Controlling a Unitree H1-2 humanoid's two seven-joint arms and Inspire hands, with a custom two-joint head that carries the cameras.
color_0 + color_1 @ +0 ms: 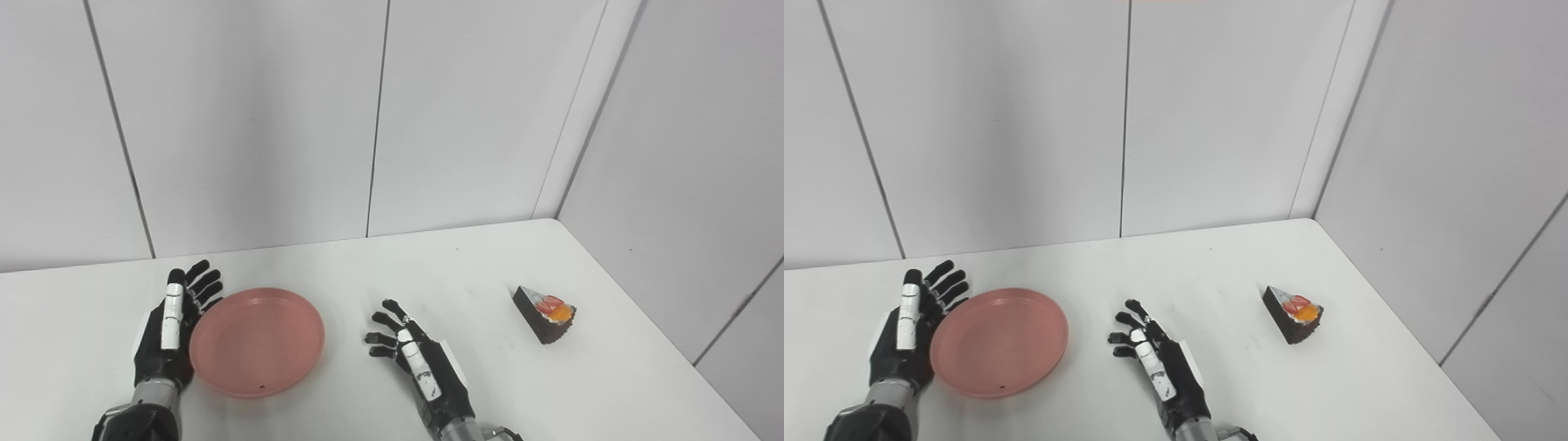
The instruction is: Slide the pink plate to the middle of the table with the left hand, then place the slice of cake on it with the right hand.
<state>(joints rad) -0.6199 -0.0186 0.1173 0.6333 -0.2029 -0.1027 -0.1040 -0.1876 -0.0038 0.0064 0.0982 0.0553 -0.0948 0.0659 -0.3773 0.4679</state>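
- The white table [380, 269] filled the lower part of both views, bare apart from a few dark specks; its far and right edges met pale panelled walls [257, 116] with thin dark seams.
- Nearest, the right hand [422, 361] lay on the table with fingers spread and holding nothing, right of the plate.
- The left hand [170, 327] stood edge-on against the left rim of the pink plate [257, 343], fingers apart and extended, gripping nothing.
- One plate sat left of centre, empty.
- One slice of cake [545, 313], dark with red and orange topping, lay well apart to the right, near the table's right edge.
- Both views showed the same things.
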